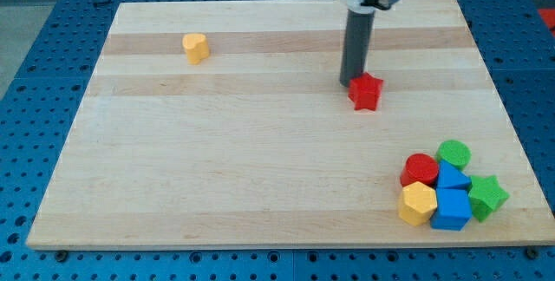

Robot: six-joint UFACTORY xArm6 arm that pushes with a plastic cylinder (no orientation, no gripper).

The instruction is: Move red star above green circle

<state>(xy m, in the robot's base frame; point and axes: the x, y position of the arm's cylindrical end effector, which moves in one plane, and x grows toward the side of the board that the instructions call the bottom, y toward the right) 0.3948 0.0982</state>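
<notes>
Tool tip [350,82] parked touching red star [366,92], upper-left edge. Green circle [453,153] seen well apart, topping block cluster at table [260,186] bottom right. Yellow block [196,48] off alone, top left.

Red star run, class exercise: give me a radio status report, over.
My tip touching red star at its upper left. Green circle far off, lower right, topping the block cluster. Path between them open board, nothing blocking.

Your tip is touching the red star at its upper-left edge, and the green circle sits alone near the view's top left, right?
Not quite. My tip does touch the red star, but the camera view shows the green circle in the cluster at the view's bottom right; the lone block at top left is yellow.
</notes>
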